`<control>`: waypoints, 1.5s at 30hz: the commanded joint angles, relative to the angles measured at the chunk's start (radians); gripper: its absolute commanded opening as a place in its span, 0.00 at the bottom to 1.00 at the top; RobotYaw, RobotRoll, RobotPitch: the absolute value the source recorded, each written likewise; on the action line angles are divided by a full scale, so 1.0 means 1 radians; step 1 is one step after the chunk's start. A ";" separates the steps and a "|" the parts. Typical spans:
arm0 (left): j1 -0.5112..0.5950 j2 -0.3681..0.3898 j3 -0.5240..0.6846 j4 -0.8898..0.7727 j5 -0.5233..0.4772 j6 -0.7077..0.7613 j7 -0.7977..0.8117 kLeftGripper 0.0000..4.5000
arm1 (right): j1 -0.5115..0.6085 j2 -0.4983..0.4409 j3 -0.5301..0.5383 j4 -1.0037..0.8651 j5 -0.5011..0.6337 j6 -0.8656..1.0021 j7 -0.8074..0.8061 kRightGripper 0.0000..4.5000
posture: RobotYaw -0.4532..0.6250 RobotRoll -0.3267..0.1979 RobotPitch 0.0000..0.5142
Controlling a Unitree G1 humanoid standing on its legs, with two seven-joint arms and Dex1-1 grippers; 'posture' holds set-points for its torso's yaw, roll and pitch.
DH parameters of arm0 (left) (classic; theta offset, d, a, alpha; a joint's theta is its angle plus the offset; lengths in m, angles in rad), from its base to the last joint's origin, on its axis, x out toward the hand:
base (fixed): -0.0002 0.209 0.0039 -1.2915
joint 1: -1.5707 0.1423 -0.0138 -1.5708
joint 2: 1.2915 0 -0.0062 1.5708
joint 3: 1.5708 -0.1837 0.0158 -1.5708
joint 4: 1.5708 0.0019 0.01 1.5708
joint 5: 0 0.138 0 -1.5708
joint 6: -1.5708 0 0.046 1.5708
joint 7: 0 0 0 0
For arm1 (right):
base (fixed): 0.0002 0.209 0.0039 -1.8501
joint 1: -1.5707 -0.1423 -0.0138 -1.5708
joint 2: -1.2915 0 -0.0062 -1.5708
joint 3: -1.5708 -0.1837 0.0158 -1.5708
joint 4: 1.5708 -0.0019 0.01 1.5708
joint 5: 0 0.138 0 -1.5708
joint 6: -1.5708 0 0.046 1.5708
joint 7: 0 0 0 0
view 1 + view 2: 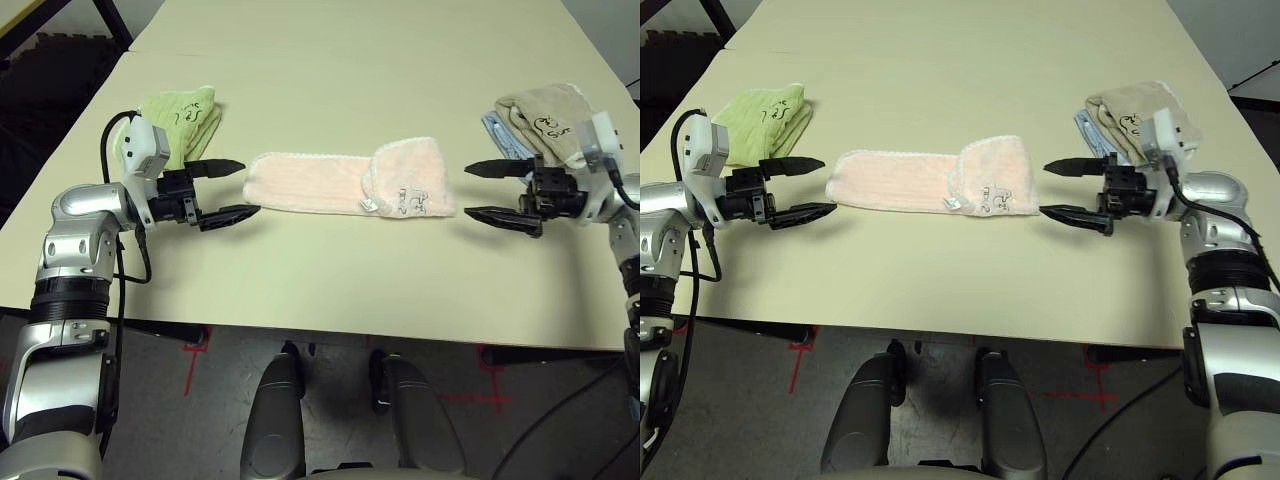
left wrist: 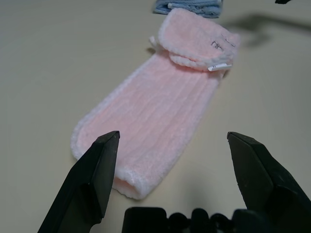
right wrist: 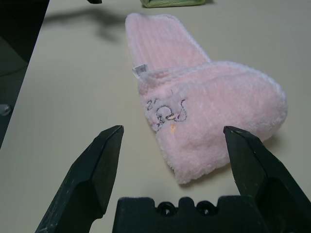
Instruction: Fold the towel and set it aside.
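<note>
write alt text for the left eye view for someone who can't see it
A pale pink towel, folded into a long strip with its right end doubled over, lies on a cream table between two open robot claws, the left claw and the right claw, neither touching it. A green towel sits behind the left claw, beige and blue towels behind the right.

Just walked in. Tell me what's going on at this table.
A two-armed robot is folding a pink washcloth, which lies as a long strip with its right end flapped over. The left gripper and right gripper sit open at either end, holding nothing. A green towel and a beige and blue pile lie aside.
</note>
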 commanded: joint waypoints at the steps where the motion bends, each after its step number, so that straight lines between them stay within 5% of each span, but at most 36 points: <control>1: 0.016 -0.013 0.016 -0.063 -0.044 0.126 0.060 1.00 | 0.052 0.002 -0.014 -0.065 0.007 0.021 0.001 0.99 | 0.42 0.62 0.41; 12: 0.006 0.052 0.022 -0.187 -0.150 0.761 0.239 1.00 | 0.131 0.006 -0.020 -0.223 0.023 0.105 -0.034 0.99 | 0.42 0.62 0.41; 22: -0.046 -0.066 0.270 -0.183 -0.271 1.225 0.590 1.00 | 0.140 0.012 -0.019 -0.277 0.032 0.137 -0.060 0.99 | 0.42 0.62 0.42; 30: -0.094 -0.168 0.394 -0.173 -0.288 1.343 0.748 1.00 | 0.130 0.013 -0.018 -0.274 0.031 0.143 -0.067 0.99 | 0.42 0.62 0.42; 45: -0.109 -0.170 0.370 -0.169 -0.311 1.327 0.753 1.00 | 0.125 0.010 -0.021 -0.264 0.030 0.144 -0.072 0.99 | 0.42 0.62 0.42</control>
